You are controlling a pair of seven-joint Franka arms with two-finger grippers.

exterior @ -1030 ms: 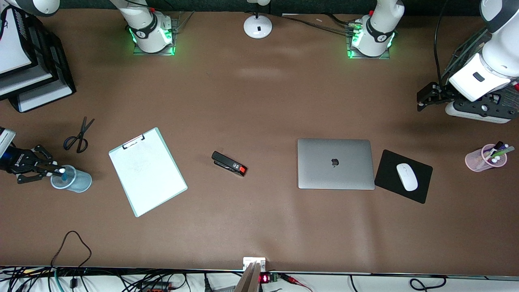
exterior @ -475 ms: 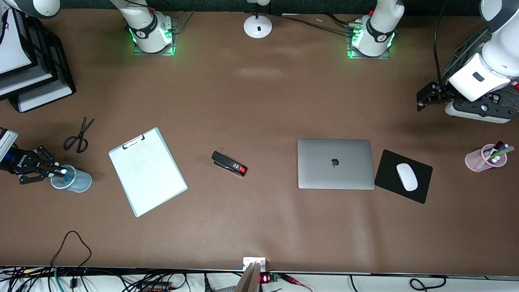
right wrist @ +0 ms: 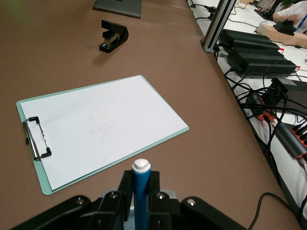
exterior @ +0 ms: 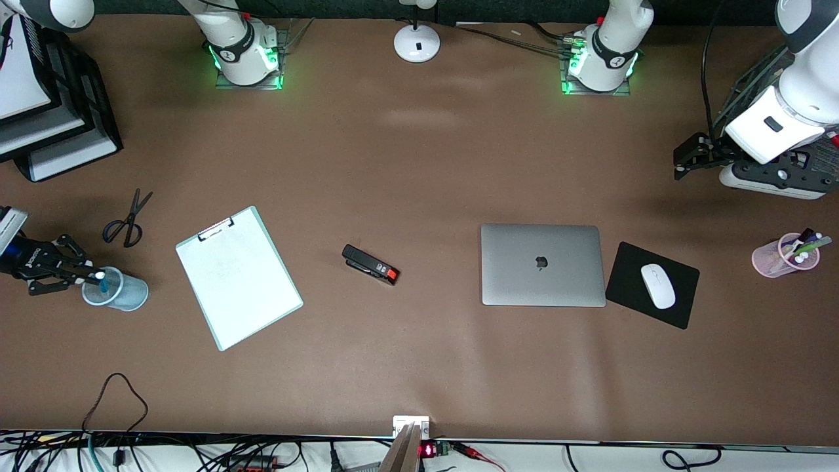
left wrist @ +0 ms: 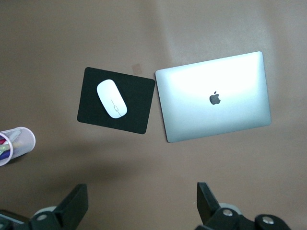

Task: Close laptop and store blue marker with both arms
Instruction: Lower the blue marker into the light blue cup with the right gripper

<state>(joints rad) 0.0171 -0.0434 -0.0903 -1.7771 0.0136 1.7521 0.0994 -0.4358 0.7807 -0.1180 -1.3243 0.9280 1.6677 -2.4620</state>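
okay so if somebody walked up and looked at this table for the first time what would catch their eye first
Probably the right gripper, shut on a short bright-blue marker with a white end over a pale blue translucent cup at the right arm's end of the table. Next, the closed silver-grey laptop, beside a white mouse on a black mat. The left gripper hangs open above them.

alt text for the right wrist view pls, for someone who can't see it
The right gripper is shut on the blue marker, which stands upright with its white end up. On the brown table lie a white clipboard, a black stapler and an edge of the laptop.
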